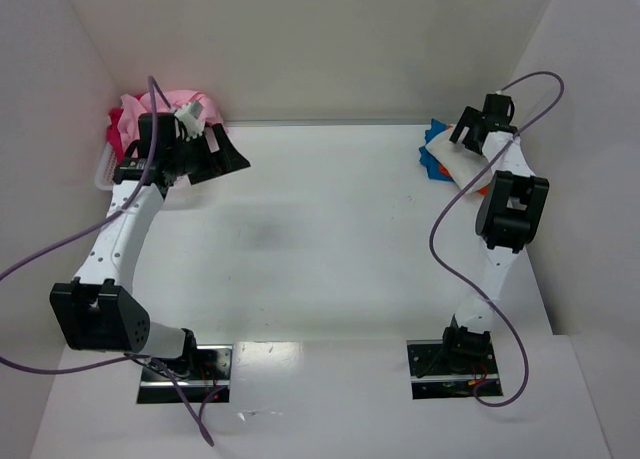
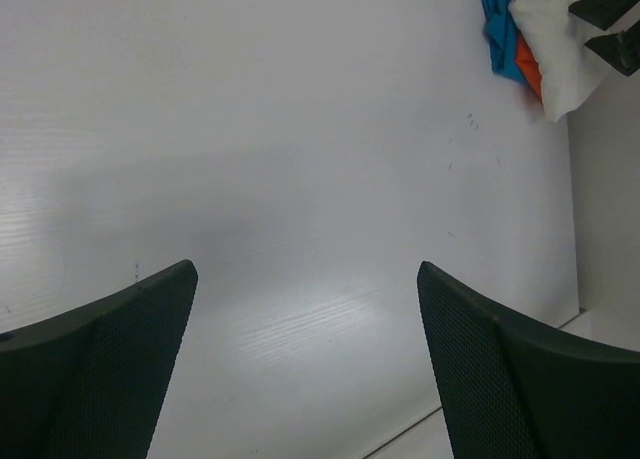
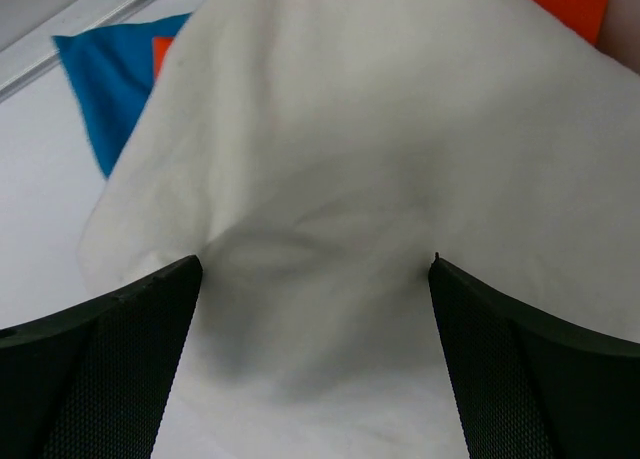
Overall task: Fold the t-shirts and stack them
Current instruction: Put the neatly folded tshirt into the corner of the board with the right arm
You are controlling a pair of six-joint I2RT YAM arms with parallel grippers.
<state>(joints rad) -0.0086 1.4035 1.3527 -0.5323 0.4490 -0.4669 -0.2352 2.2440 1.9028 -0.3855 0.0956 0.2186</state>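
The cream-white t-shirt (image 3: pixel 380 179) lies on top of a small pile at the far right of the surface (image 1: pixel 330 239), close to the right wall. Under it sit the blue t-shirt (image 3: pixel 110 89) and the orange t-shirt (image 3: pixel 570 1). In the top view their edges peek out on the left side of the cream-white cloth, the blue one furthest left.

The right hand (image 3: pixel 315 264) is directly over this pile. Its two fingers are spread wide, one on each side of a puckered hump of the cream-white cloth, which fills the gap between them. Whether the fingertips press into the cloth cannot be told.

In the far left corner, the light pink t-shirt (image 1: pixel 185 97) and the red-magenta t-shirt (image 1: pixel 116 119) are bunched together in the white basket (image 1: pixel 103 169), the pink one on top and the red-magenta one showing at the left edge.

The left hand (image 2: pixel 307 269) is just to the right of the basket, above bare surface. Its fingers are spread wide with nothing between them. Its wrist camera looks across the surface to the pile on the far right, where the dark fingers of the right hand show over the cream-white cloth.

Purple cables (image 1: pixel 450 229) loop along both arms.
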